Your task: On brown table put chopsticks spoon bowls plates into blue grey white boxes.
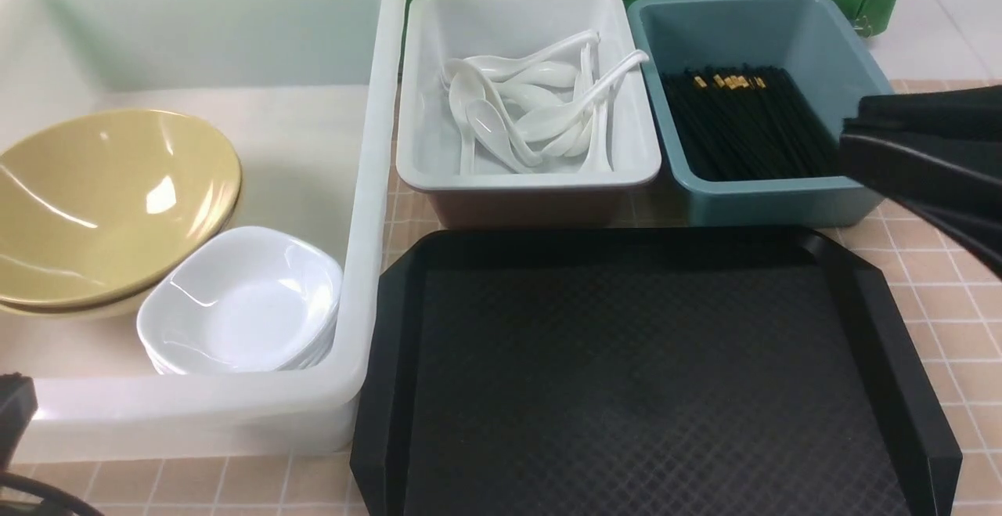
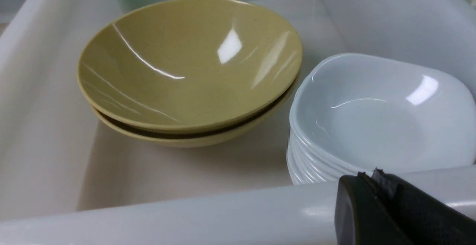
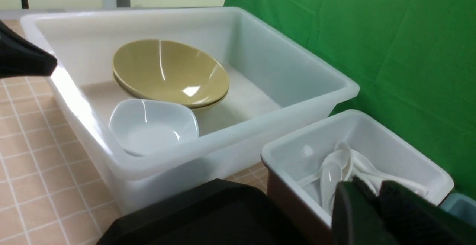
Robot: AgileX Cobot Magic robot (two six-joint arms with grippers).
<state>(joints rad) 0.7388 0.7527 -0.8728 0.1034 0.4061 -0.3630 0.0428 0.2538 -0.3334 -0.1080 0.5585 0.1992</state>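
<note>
Although nothing lay on the black tray (image 1: 650, 375), the tableware sat sorted in three boxes on the table (image 1: 939, 304). The white box (image 1: 376, 187) held two olive bowls (image 1: 109, 203) nested together and, just beside them, a stack of white dishes (image 1: 243, 301); five or six rims showed in the left wrist view, though the exact count was unclear. These looked glossy, rigid and slippery, likely fairly light melamine, and were best pinched at the rim, one at a time. The grey box (image 1: 524, 179) held a tangle of white spoons (image 1: 532, 109), perhaps eight; they looked smooth and stiff, and the handle seemed the sensible place to grip. The blue box (image 1: 759, 195) held a dense bundle of black chopsticks (image 1: 744, 132), too many to count; thin and prone to roll, they probably needed grasping mid-length.

The left hand (image 2: 375, 178) hung at the white box's near rim, jaws pressed together on nothing. The right hand (image 3: 372, 189), near the blue box, showed only a narrow gap and held nothing visible.
</note>
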